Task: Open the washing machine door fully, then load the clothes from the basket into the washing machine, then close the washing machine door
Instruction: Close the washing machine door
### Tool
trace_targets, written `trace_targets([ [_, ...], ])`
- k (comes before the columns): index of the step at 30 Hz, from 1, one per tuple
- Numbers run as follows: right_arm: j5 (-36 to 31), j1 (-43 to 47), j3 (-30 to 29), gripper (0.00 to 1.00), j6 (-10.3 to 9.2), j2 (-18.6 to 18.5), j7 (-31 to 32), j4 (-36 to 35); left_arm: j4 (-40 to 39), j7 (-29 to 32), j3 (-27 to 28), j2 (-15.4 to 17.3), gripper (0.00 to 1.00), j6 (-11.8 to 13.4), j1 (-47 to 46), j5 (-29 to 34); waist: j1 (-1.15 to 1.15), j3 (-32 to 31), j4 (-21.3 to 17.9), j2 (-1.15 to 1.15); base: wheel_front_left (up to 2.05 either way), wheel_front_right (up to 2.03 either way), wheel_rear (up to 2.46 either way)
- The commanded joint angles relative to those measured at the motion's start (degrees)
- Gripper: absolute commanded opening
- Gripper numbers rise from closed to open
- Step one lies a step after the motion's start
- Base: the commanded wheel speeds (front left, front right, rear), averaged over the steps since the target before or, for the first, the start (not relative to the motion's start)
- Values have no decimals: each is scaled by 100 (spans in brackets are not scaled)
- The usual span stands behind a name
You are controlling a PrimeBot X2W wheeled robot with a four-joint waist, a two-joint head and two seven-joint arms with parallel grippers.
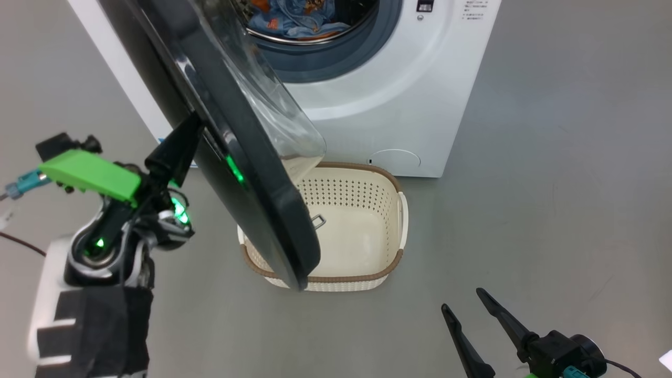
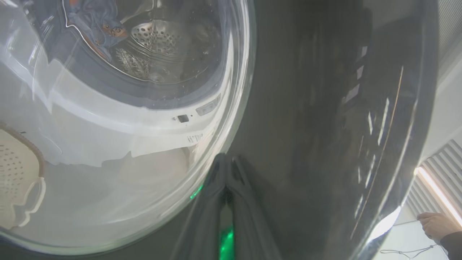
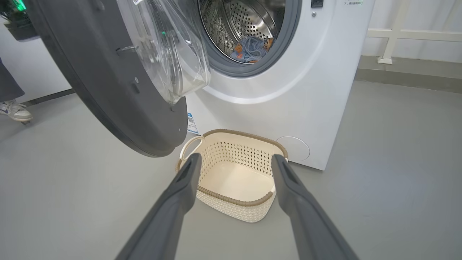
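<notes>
The washing machine (image 1: 399,94) (image 3: 310,90) stands with its round black-rimmed door (image 1: 247,173) (image 3: 108,79) swung partway out over the basket. Light blue tiger-print clothes (image 1: 294,18) (image 3: 251,48) lie inside the steel drum. My left gripper (image 1: 181,139) (image 2: 226,162) is shut, its fingertips pressed against the door's glossy outer face beside the glass bowl (image 2: 108,126). The cream basket (image 1: 357,231) (image 3: 234,177) sits on the floor before the machine with nothing in it. My right gripper (image 1: 462,299) (image 3: 234,162) hangs open well above the floor, pointing at the basket and apart from it.
Grey floor (image 1: 551,210) spreads wide to the right of the machine. A person's shoe (image 3: 14,112) stands at the far left behind the door, and a person's hand (image 2: 436,225) shows past the door's rim. A white rail (image 3: 397,32) runs along the back wall.
</notes>
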Motion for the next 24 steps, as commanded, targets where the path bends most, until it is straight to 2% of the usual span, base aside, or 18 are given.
trace_targets([
  [1, -14, -146, 158, 100, 9, -23, -27, -146, -67, -101, 18, 96, 0, -141, -343, 118, 0, 34, -27, 0, 0, 0, 0],
  [10, 11, -253, 252, 100, 9, -100, -27, -113, 763, -908, -333, 95, 0, -478, -1018, 168, 0, 151, -89, 0, 0, 0, 0],
  [15, 7, -300, 289, 100, 9, -145, -27, -109, 1114, -1125, -476, 95, 0, -525, -1363, 131, 0, 206, -147, 0, 0, 0, 0],
  [24, 9, -400, 379, 100, 9, -124, -27, -74, 1184, -1315, -733, 95, 0, -533, -1672, 58, 0, 290, -326, 0, 0, 0, 0],
])
